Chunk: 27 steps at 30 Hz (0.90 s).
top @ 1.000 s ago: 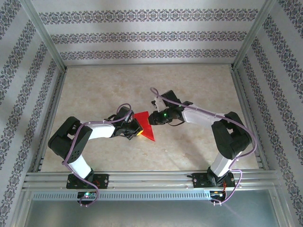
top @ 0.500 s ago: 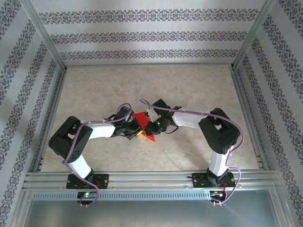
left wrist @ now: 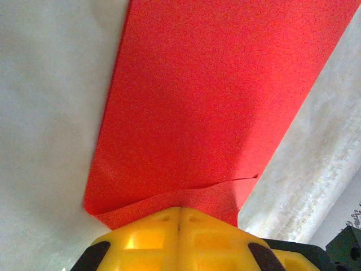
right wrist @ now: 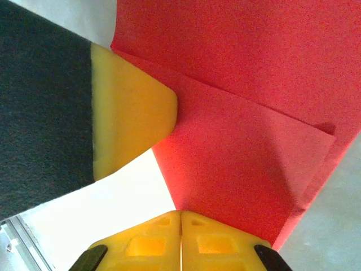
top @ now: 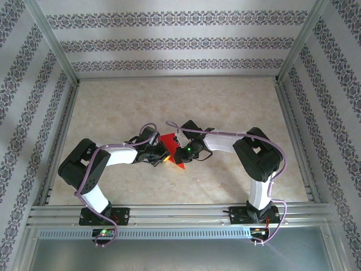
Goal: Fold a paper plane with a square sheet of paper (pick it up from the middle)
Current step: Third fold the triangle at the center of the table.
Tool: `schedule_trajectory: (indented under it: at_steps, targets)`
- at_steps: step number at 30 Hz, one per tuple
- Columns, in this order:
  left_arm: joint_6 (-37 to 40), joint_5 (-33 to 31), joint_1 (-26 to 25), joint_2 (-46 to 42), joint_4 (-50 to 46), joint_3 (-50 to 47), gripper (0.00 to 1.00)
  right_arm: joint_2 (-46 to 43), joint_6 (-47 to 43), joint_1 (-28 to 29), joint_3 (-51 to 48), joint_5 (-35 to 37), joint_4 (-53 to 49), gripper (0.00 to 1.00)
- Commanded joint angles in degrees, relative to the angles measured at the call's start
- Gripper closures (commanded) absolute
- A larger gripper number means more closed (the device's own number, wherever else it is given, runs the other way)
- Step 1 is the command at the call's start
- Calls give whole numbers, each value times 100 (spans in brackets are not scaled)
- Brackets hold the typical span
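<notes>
The folded red paper (top: 168,139) sits mid-frame on the worktop (top: 225,96), half hidden under both arms, its long axis pointing lower right, with the left claw (left wrist: 179,217) and right claw (right wrist: 180,221) clenched on its edges.

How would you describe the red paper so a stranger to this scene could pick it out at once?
On the pale marbled table, look near the middle, where the left gripper and right gripper meet. Both are shut on the folded red paper, a creased sheet tapering to a point. Its bright red stands out from the yellow fingertips and pale table.
</notes>
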Motion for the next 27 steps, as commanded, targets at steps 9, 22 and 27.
schedule_trajectory:
  at_steps: [9, 22, 27]
  targets:
    - [-6, -408, -83, 437, -1119, -177, 98, 198, -183, 17, -77, 208, -287, 91]
    - [8, -453, -83, 473, -1276, -142, 98, -185, -303, -61, -430, -33, -531, 91]
    - [23, -463, -83, 509, -1334, -92, 99, -302, -315, -84, -581, -38, -603, 91]
